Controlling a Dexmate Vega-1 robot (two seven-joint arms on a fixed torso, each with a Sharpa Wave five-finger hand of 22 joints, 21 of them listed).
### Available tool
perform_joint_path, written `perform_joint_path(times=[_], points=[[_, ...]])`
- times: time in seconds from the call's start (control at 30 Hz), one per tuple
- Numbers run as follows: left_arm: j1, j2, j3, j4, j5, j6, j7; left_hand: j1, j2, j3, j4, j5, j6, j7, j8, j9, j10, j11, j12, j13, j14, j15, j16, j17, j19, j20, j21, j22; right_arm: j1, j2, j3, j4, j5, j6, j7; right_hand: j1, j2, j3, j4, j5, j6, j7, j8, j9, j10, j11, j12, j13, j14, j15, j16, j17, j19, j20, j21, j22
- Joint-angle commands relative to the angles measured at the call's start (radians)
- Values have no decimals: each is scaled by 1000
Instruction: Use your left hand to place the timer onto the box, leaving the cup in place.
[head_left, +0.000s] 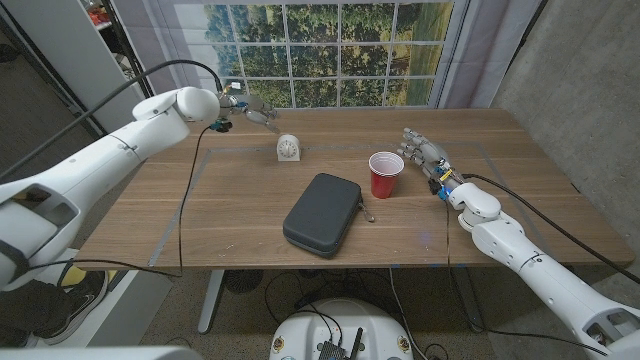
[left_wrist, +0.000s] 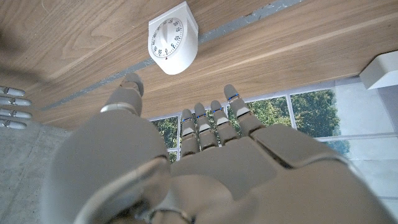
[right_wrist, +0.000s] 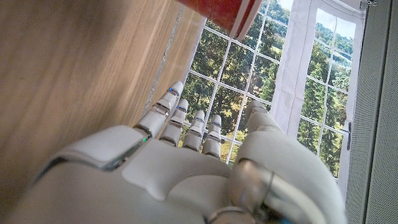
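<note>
behind the wooden table (head_left: 230, 215) a big window with a picture of trees is filling the back wall, and the tabletop is carrying a timer, a cup and a zipped case.

the left hand (head_left: 252, 107) is hovering near the far edge with its fingers (left_wrist: 211, 124) spread and nothing between them, just beside the timer (head_left: 289, 148) but not touching it. the right hand (head_left: 425, 153) is waiting with fingers apart and empty, near the red cup (head_left: 385, 174).

the main risk, as i judge it, is the timer tipping: it is standing upright on a narrow base, so a finger arriving from one side could be knocking it face down or pushing it toward the table's far edge before a grip is forming. its smooth rounded shell could also be slipping out of a loose pinch during the carry. the path to the box (head_left: 322, 213) is passing close to the cup, which is standing just beside the box's far corner, so a wide swing of the arm could be nudging it. the box lid is looking slightly domed, so a timer set near its edge could be sliding off.

the timer is small and white, with a round dial ringed in dark tick marks, well apart from the box.
</note>
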Motion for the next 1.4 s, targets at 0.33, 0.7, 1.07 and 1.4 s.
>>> perform_joint_path(times=[0.33,0.7,1.07,1.4], points=[[-263,-150,160,262,151,-151,-242,17,-6,-12,3,13,21,-10,7,4,10,-11,13,5,15,-14,7,-1,15,-4,-12,4,-47,-15,12,-35,17,8,2,7,8,-5,0,5,6,2,11,5,12,0,10,5,14,-106,6,4,0,-25,8,1],[-362,-254,237,465,186,-258,-274,30,-7,-20,2,16,13,-15,1,4,20,-16,16,7,27,-26,7,-4,24,-8,-17,5,-68,-19,16,-48,17,18,-3,8,10,-7,-1,5,9,9,12,5,12,0,10,7,16,-107,8,6,0,-26,8,1],[-458,-410,333,810,183,-413,-213,47,-7,-25,0,20,19,-16,2,4,35,-24,20,8,39,-35,6,-8,36,-22,-21,5,-80,-15,21,-54,19,22,-19,9,11,-10,-1,5,14,17,14,5,19,3,13,9,23,-108,11,7,-1,-25,8,1],[-487,-462,407,932,181,-448,-178,57,-2,-30,3,22,29,-19,4,4,47,-23,23,8,56,-44,9,-9,43,-28,-27,6,-83,-15,23,-54,19,22,-22,10,13,-12,-1,6,19,19,16,5,20,-1,13,10,25,-107,12,8,-2,-23,8,1]])
